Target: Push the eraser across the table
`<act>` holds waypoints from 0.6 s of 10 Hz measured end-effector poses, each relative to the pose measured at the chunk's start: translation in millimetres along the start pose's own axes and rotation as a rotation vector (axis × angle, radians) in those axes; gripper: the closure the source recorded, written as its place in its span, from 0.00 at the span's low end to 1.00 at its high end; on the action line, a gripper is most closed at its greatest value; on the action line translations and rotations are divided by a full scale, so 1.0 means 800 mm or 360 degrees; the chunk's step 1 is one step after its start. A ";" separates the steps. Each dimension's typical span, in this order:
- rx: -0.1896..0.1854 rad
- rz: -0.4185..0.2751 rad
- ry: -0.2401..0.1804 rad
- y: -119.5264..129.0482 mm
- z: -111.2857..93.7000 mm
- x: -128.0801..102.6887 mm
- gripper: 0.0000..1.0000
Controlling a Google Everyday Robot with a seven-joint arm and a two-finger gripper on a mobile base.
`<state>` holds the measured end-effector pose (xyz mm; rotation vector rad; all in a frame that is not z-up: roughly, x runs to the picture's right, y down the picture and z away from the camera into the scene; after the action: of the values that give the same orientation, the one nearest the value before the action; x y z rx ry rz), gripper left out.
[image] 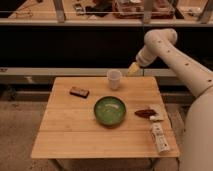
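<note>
The eraser point(79, 92), a small flat dark block with orange-tan edges, lies on the back left part of the light wooden table point(65, 135). My gripper point(132, 70) hangs from the white arm above the table's back edge, just right of a white cup point(114, 79). It is far to the right of the eraser and not touching it.
A green bowl point(110, 110) sits at the table's middle. A reddish-brown lump point(145, 113) with a white piece point(156, 118) lies right of the bowl. A long white box point(160, 137) lies near the front right corner. A dark shelf unit stands behind the table.
</note>
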<state>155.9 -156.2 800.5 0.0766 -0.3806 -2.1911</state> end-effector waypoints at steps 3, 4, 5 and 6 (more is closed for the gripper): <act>0.0016 -0.0108 0.0133 -0.044 -0.013 0.092 0.20; 0.0003 -0.0104 0.0127 -0.038 -0.014 0.088 0.20; 0.0004 -0.0104 0.0128 -0.038 -0.014 0.088 0.20; 0.0006 -0.0107 0.0129 -0.040 -0.014 0.090 0.20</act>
<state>89.8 -197.7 786.5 0.1820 -0.3409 -2.2456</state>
